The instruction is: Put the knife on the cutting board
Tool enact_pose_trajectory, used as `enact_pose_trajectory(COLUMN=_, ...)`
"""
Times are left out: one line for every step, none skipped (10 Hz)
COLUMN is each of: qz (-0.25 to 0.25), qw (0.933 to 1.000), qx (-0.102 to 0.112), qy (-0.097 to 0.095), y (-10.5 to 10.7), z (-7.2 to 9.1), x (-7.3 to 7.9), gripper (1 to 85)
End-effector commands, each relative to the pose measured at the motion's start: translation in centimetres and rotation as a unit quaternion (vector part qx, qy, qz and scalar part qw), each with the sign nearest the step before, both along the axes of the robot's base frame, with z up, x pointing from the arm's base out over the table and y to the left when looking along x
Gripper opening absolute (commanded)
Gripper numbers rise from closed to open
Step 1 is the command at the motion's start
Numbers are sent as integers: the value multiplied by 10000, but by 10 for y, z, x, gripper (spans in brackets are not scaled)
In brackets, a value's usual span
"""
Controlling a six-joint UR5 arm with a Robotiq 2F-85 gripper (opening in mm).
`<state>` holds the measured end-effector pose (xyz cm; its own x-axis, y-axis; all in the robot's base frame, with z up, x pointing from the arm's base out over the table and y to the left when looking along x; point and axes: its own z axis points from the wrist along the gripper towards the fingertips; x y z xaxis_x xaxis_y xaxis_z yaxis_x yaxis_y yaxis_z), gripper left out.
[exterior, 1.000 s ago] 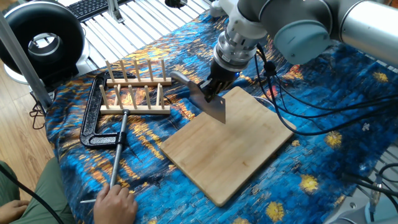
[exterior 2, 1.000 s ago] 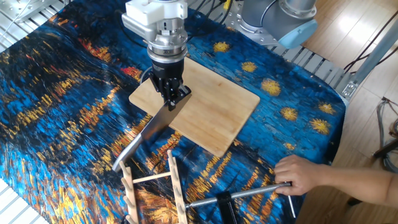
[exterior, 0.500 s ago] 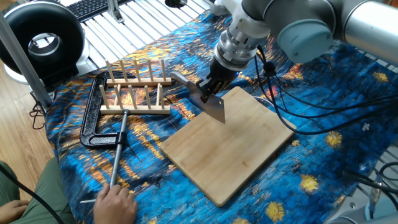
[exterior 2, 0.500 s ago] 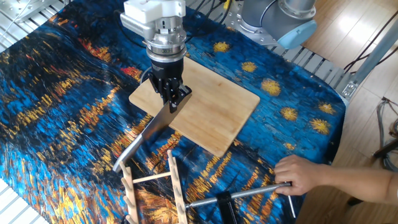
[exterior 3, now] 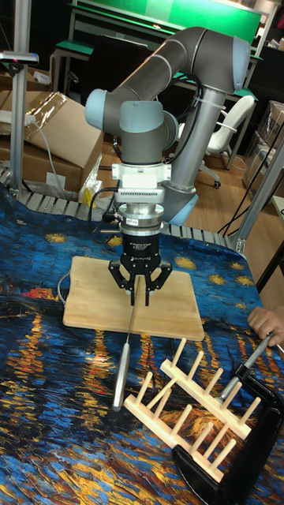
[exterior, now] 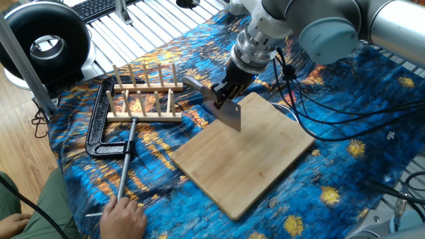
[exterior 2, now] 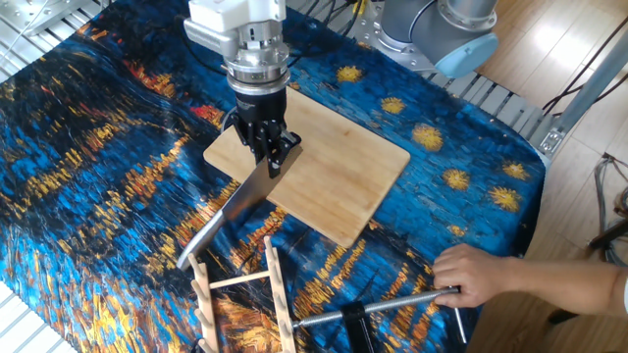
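The knife (exterior: 230, 114), a cleaver with a broad shiny blade, is held by its blade in my gripper (exterior: 223, 97), which is shut on it. Its slim grey handle (exterior 2: 203, 238) sticks out past the board's edge toward the wooden rack. The blade's lower corner is over the edge of the cutting board (exterior: 255, 162), a large light bamboo rectangle on the blue cloth. In the tall fixed view the knife (exterior 3: 130, 327) shows edge-on below the gripper (exterior 3: 140, 297), in front of the cutting board (exterior 3: 175, 309). I cannot tell whether the blade touches the board.
A wooden slatted dish rack (exterior: 143, 97) stands left of the board. A black clamp (exterior: 98, 127) lies beside it, and a person's hand (exterior: 123, 216) holds the end of its long metal rod. Cables trail right of the arm. A black round device (exterior: 43, 41) sits at the far left.
The gripper and knife have shifted only very slightly; the grip and the knife's tilt look the same. The person's hand stays on the clamp rod.
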<state>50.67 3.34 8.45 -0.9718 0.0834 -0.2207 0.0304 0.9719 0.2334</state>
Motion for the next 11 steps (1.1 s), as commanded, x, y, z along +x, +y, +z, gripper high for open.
enact_pose_trajectory(qz=-82, qw=9997, qx=-248, qy=40, y=-10, z=-2, x=2, gripper=340)
enact_pose_trajectory(qz=-59, qw=9981, qx=-613, qy=48, y=-25, z=-5, x=3, gripper=347)
enact_pose_trajectory(qz=-57, qw=9969, qx=-782, qy=63, y=-30, z=-7, x=3, gripper=343)
enact_pose_trajectory(qz=-42, qw=9956, qx=-938, qy=67, y=-36, z=-8, x=2, gripper=343)
enact_pose_trajectory(qz=1, qw=9942, qx=-1071, qy=62, y=-42, z=-8, x=3, gripper=343)
enact_pose_trajectory(qz=45, qw=9932, qx=-1165, qy=57, y=-46, z=-8, x=3, gripper=343)
enact_pose_trajectory(qz=95, qw=9917, qx=-1284, qy=30, y=-52, z=-9, x=4, gripper=343)
enact_pose_trajectory(qz=139, qw=9905, qx=-1370, qy=27, y=-56, z=-9, x=4, gripper=343)
enact_pose_trajectory(qz=151, qw=9901, qx=-1397, qy=-5, y=-57, z=-10, x=7, gripper=347)
enact_pose_trajectory(qz=142, qw=9911, qx=-1320, qy=-28, y=-54, z=-12, x=8, gripper=347)
enact_pose_trajectory(qz=124, qw=9921, qx=-1248, qy=-50, y=-50, z=-14, x=10, gripper=350)
